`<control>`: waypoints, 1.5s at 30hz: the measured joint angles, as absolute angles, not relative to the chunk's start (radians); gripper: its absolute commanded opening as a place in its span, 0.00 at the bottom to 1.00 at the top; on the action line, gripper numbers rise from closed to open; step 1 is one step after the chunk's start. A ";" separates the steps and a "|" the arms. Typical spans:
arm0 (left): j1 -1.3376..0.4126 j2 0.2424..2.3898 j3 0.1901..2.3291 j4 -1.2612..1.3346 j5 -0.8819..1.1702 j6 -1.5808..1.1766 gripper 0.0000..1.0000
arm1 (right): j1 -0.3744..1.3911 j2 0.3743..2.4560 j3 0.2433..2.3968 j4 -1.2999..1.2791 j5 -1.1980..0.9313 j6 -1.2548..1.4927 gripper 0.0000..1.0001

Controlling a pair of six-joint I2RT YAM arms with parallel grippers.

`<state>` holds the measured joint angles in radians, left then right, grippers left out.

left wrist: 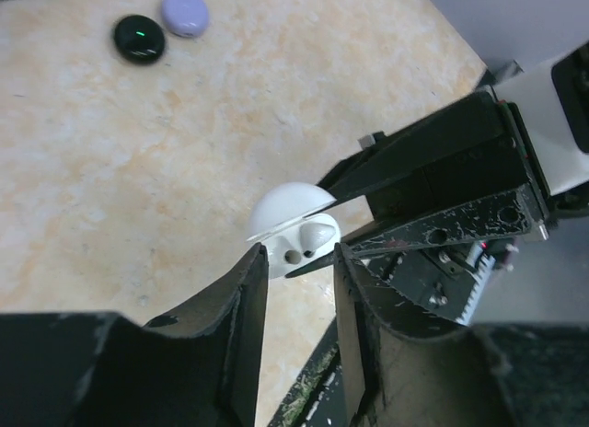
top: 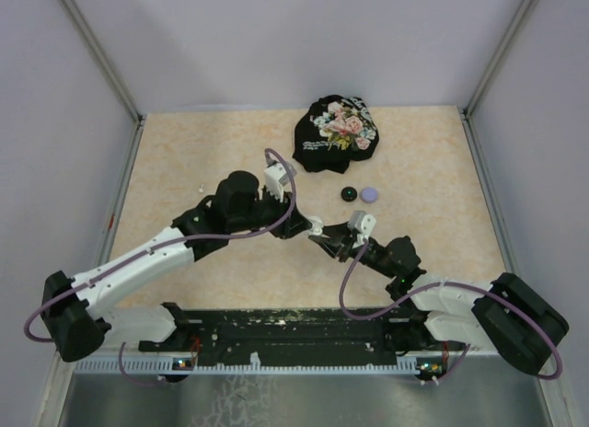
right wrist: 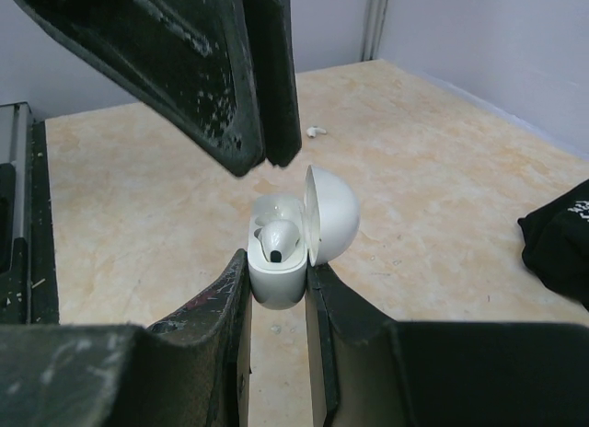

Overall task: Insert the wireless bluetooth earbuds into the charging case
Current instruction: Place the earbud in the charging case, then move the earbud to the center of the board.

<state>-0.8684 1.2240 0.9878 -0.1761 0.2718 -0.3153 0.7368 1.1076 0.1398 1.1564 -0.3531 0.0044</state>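
Looks down on a beige speckled table (top: 184, 151) walled in pale grey. Left arm (top: 138, 261) and right arm (top: 433, 298) reaching in from the near edge, meeting just right of centre.

Right gripper (right wrist: 276, 272) closed firmly on a white charging case (right wrist: 276, 289), one finger pressed against each side of the base. Case upright, domed lid (right wrist: 333, 213) swung open. Held well above the table.

Inside the case, one white earbud (right wrist: 279, 241) with a dark tip, seated in the nearer well. Farther well empty.

Left gripper (left wrist: 299, 266) poised right at the open case. Fingers parted only a little, with nothing between them. Tips close to the case's rim, apparently not touching.

Farther back and to the right, a black round puck (top: 349, 194) and a lavender round puck (top: 370, 194), side by side and almost touching. Small green light on the black one, visible from the left wrist camera.

Behind the pucks, near the back wall, a bunched black floral cloth (top: 336, 132) printed with pink and white flowers.

Just left of the left arm's elbow, alone on the bare surface, a tiny white piece (top: 202, 186), too small to identify.
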 measured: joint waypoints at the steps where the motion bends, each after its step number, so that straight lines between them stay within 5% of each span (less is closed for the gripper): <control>1: -0.868 1.209 0.988 -0.183 0.244 -0.317 0.44 | 0.737 1.108 0.140 1.157 -0.350 0.004 0.00; 16: -0.763 1.114 0.965 -0.377 -0.293 -0.396 0.58 | 0.737 1.127 0.140 1.155 -0.307 0.003 0.00; 30: -0.271 1.323 0.888 -0.318 -0.341 -0.402 0.57 | 0.744 1.127 0.141 1.122 -0.282 -0.014 0.00; 45: -0.101 1.755 1.084 -0.217 -0.321 -0.396 0.48 | 0.797 1.126 0.160 1.065 -0.220 -0.080 0.00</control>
